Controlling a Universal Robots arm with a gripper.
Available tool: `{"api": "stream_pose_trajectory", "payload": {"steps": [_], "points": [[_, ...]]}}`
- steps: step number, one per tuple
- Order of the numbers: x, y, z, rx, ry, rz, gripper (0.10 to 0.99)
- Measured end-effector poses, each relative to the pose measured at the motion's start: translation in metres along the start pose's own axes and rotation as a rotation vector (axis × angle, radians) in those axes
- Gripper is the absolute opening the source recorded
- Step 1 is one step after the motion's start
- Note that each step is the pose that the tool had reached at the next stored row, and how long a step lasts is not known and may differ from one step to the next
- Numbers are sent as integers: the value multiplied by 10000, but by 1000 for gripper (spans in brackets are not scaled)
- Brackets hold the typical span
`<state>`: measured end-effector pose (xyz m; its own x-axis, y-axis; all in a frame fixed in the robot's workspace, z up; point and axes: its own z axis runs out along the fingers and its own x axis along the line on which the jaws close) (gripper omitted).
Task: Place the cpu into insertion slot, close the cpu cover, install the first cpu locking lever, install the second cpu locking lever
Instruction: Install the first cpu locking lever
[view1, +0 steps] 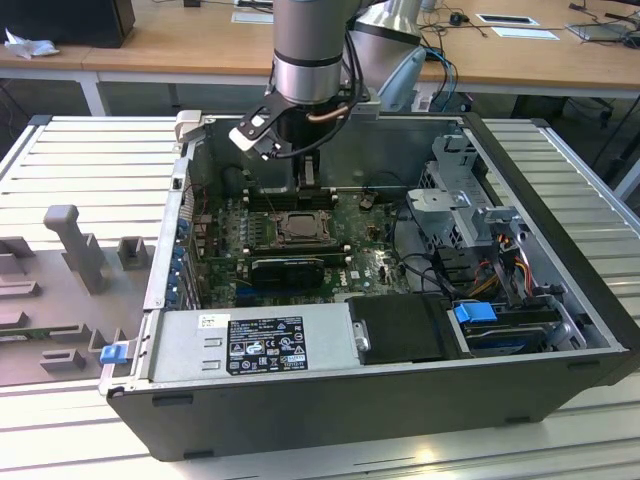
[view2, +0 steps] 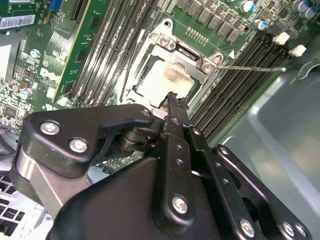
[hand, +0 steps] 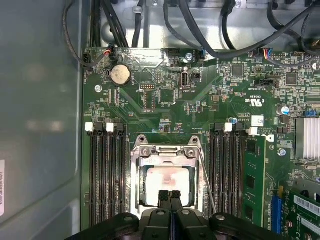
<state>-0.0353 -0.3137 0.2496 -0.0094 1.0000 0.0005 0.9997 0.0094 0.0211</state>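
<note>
End effector (hand: 169, 196): the two black fingertips are pressed together. In both wrist views the tips sit over the near edge of the cpu, and I cannot tell whether they touch it.
Arm (view1: 308, 50): comes down from the upper middle of the exterior view into the open case.
Cpu (hand: 167, 181): pale square seated flat in the slot, seen through the cover's window.
Slot (view1: 270, 231): on the green board, in the middle of the case in the exterior view, between two banks of long black memory slots.
Cover (hand: 167, 159): silvery frame lying down around the cpu.
Lever (view2: 252, 68): thin metal rod running out from the socket's corner over the memory slots. In the first wrist view a rod slants away beside the cover's edge.
Board (hand: 150, 100): green, with a round coin cell (hand: 120, 75) beyond the socket.
Memory slots (hand: 106, 175): black, with white latches at their ends.
Case (view1: 400, 400): dark, lying open on the ribbed desk (view1: 90, 150).
Grey blocks (view1: 75, 245): on the desk at the exterior view's left.
</note>
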Motion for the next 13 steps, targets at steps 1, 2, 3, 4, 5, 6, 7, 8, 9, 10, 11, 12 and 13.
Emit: {"api": "stream_pose_trajectory", "payload": {"steps": [1,2,3,4,5,6,7,8,9,10,11,12,13], "points": [[0,1,-42,0,0,0,106],[0,2,-78,0,0,0,106],[0,2,-100,1,0,0,106],[0,3,-149,0,1,0,106],[0,4,-204,0,0,0,106],[0,5,-246,0,1,0,106],[0,6,-261,0,3,-66,106],[1,6,-260,0,8,-267,106],[0,5,-261,0,10,-446,106],[0,5,-261,1,14,-675,106],[0,5,-260,1,18,-877,106],[0,5,-259,1,24,-1150,106],[0,5,-259,1,27,-1319,106]]}}
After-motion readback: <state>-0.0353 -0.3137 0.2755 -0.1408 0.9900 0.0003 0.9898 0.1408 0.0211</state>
